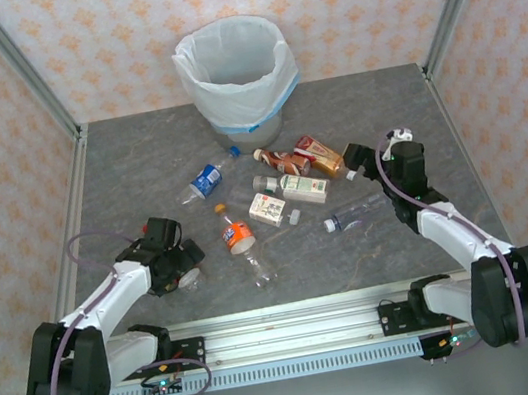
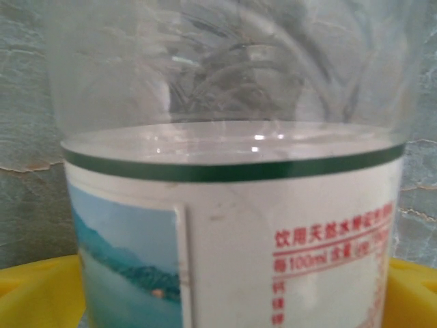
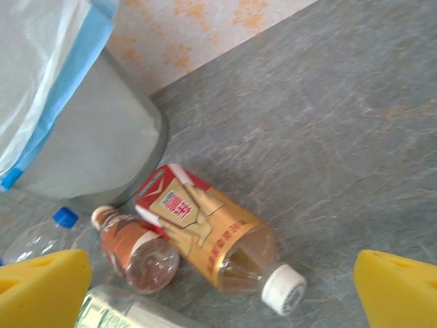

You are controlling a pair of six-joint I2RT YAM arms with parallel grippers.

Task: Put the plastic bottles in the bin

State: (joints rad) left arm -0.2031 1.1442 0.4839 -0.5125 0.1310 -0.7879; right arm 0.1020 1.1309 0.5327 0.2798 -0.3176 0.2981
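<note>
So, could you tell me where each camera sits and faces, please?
Top external: above and behind, looking down on the grey table, round white-bagged bin, both arms.
Left wrist: close on a clear white-green-labelled plastic bottle between its yellow fingers.
Right wrist: facing a red-gold-labelled plastic bottle by the bin; yellow fingers apart.
Shared: top and right wrist show that bottle and bin.
</note>
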